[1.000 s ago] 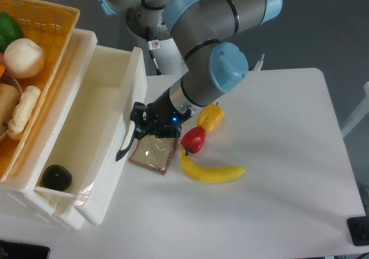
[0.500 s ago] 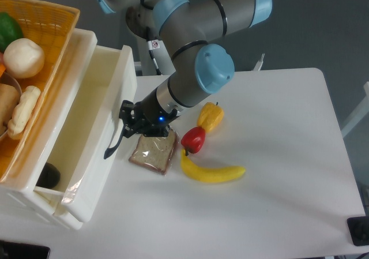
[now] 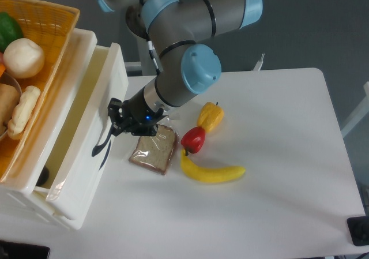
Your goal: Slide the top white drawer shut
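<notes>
A UR5e arm (image 3: 184, 68) reaches down and to the left across a white table (image 3: 277, 172), its gripper (image 3: 118, 122) pressed against the front panel of the top drawer (image 3: 86, 138), right at the curved black handle (image 3: 102, 146). The fingers are closed. The drawer, the upper one of a white cabinet (image 3: 34, 204) at the left edge of the table, stands partly open, with a narrow strip of its cream interior showing between the front panel and the cabinet. On top of the cabinet sits a yellow wicker basket (image 3: 55, 17) holding a white round item (image 3: 23, 57), something green (image 3: 8, 31) and pale pieces (image 3: 23, 112) that are cut off by the frame's edge. On the table just right of the gripper lies a slice of bread in clear wrap (image 3: 154, 149); beside it are a red pepper (image 3: 194, 139), a yellow pepper (image 3: 210, 116) and a banana (image 3: 210, 172), the banana's tip near the red pepper.
</notes>
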`<state>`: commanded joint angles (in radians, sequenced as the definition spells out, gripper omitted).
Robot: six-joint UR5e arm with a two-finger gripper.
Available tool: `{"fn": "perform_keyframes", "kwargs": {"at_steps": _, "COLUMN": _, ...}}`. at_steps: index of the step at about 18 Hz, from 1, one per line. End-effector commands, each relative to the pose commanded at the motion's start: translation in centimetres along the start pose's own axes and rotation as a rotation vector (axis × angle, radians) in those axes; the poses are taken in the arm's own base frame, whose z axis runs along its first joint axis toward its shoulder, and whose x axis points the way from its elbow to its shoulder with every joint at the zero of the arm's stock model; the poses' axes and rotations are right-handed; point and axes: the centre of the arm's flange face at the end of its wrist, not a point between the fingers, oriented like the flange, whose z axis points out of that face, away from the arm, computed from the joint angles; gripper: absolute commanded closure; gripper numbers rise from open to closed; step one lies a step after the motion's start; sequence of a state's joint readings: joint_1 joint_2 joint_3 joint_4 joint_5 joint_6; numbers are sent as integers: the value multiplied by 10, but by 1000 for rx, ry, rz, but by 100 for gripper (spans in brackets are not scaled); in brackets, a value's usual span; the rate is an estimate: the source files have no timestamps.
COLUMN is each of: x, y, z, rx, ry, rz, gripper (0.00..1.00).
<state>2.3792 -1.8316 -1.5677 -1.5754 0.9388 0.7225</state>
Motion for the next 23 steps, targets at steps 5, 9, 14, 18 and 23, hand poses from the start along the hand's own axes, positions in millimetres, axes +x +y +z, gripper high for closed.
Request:
{"fn": "perform_keyframes", "kwargs": {"at_steps": 5, "x": 5, "y": -1, "z": 5, "rx": -7, "ry": 4, "rz": 9, "gripper": 100}}
{"fn": "perform_keyframes", "kwargs": {"at_steps": 9, "x": 7, "y": -2, "z": 7, "rx": -4, "ry": 12, "rz": -4, "gripper": 100}}
{"fn": "perform_keyframes", "kwargs": {"at_steps": 14, "x": 10, "y": -3, "z": 11, "rx": -10, "ry": 15, "rz": -14, "gripper": 100}}
{"fn": "perform_keyframes", "kwargs": {"at_steps": 18, "x": 9, "y": -3, "z": 12, "rx": -8, "ry": 19, "rz": -15, "gripper": 100}}
{"fn": "perform_keyframes", "kwargs": {"at_steps": 23, "x": 11, "y": -4, "z": 13, "rx": -11, "ry": 20, "rz": -13, "gripper": 100}}
